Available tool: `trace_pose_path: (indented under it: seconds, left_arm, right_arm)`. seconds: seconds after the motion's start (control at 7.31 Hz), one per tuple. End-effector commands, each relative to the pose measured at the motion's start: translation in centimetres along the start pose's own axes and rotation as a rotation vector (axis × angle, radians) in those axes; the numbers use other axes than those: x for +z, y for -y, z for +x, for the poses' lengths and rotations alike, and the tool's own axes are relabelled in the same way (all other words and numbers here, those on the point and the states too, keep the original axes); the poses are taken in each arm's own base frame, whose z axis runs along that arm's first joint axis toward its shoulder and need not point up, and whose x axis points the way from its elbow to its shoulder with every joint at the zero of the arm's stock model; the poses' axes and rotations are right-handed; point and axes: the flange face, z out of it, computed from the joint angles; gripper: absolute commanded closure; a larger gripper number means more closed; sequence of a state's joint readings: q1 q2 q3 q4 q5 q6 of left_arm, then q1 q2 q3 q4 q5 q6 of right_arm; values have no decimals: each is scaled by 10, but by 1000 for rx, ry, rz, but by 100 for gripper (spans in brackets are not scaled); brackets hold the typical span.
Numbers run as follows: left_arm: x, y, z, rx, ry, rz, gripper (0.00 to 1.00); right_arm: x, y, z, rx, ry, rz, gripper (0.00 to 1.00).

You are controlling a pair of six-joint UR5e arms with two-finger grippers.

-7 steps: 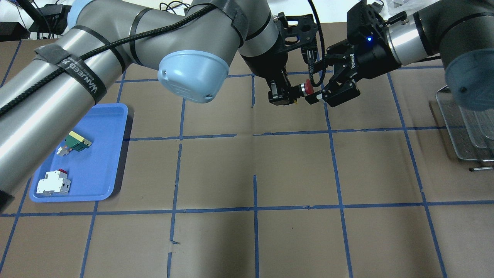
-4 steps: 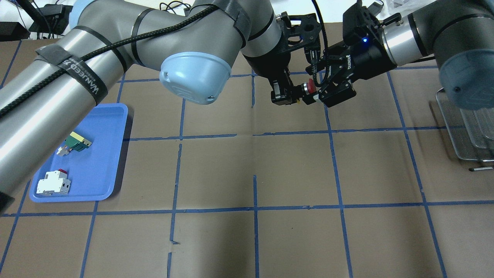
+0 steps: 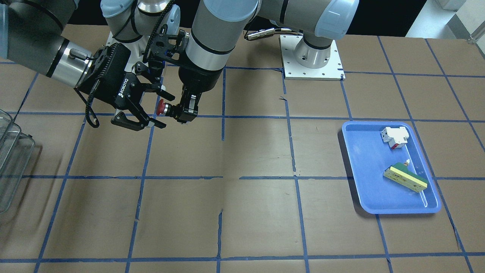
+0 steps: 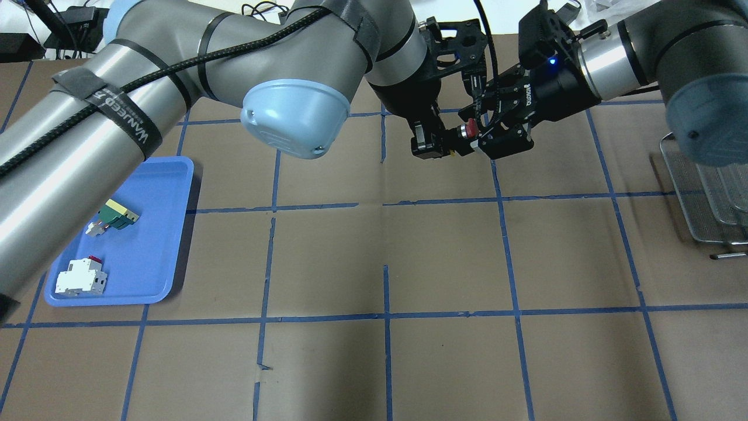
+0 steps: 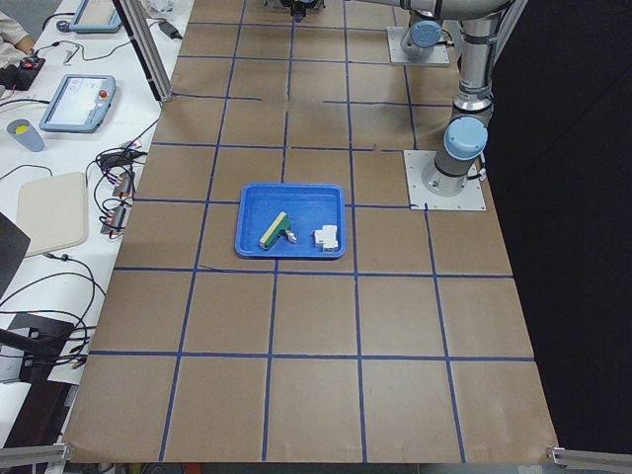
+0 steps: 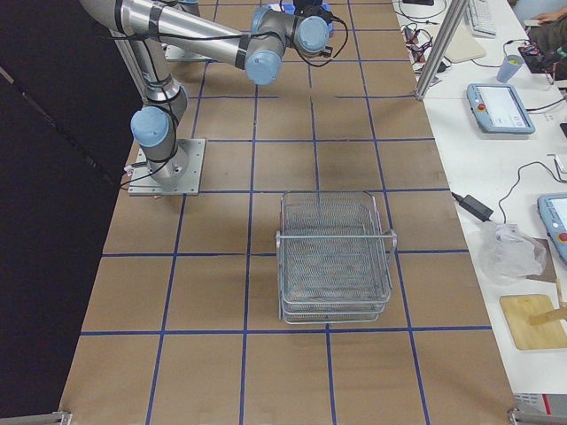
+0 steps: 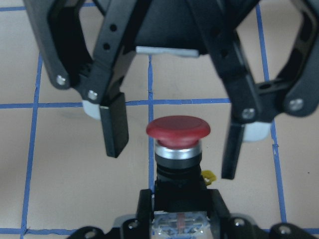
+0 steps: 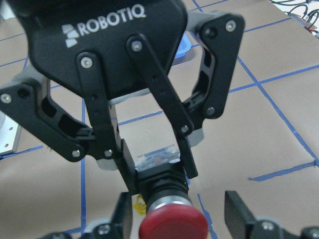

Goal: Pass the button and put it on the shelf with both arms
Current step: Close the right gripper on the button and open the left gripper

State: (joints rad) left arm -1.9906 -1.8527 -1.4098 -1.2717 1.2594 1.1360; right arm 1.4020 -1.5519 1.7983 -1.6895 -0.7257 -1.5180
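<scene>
The button (image 4: 468, 128), with its red cap, is held in the air over the far middle of the table. My left gripper (image 4: 435, 143) is shut on its black collar and clear back block (image 8: 158, 158). The cap (image 7: 178, 128) points at my right gripper (image 4: 476, 130). That gripper is open, with one finger (image 7: 115, 124) on each side of the cap and a gap on both sides. The front-facing view shows the same: button (image 3: 162, 107), left gripper (image 3: 185, 112), right gripper (image 3: 163, 112). The wire-mesh shelf (image 6: 335, 257) stands at the table's right end (image 4: 701, 187).
A blue tray (image 4: 169, 234) at the left holds a white-and-red switch (image 4: 82, 278) and a green-and-cream block (image 4: 118, 213). My left arm's elbow (image 4: 292, 117) hangs over the far left of the table. Blue tape lines grid the brown table.
My right gripper has begun to close its open fingers around the red cap. My left gripper has held the button almost still.
</scene>
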Motion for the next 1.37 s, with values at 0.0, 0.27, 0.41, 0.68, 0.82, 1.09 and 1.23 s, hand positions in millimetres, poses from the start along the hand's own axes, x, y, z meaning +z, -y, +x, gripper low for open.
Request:
trace_pose_path:
  seconds: [0.0, 0.27, 0.41, 0.68, 0.82, 1.09, 1.23]
  left_arm:
    - [-4, 1, 2, 3, 5, 2, 100]
    - [-5, 2, 2, 3, 11, 2, 100]
    - [-4, 4, -3, -12, 43, 11, 1]
    - [-18, 5, -2, -21, 72, 22, 0]
    - [-30, 3, -2, -23, 94, 23, 0]
    - [-56, -35, -9, -123, 165, -90, 0]
    - [-74, -73, -23, -236, 185, -141, 0]
  right_arm:
    - [0, 0, 1, 1, -1, -7, 99]
    - [0, -1, 1, 2, -1, -11, 100]
    - [1, -2, 2, 6, 2, -12, 100]
    - [1, -2, 3, 7, 3, -12, 100]
    - [1, -2, 3, 7, 3, -14, 100]
    - [-17, -17, 15, 9, -46, -105, 100]
    - [-46, -31, 29, 31, -104, -180, 100]
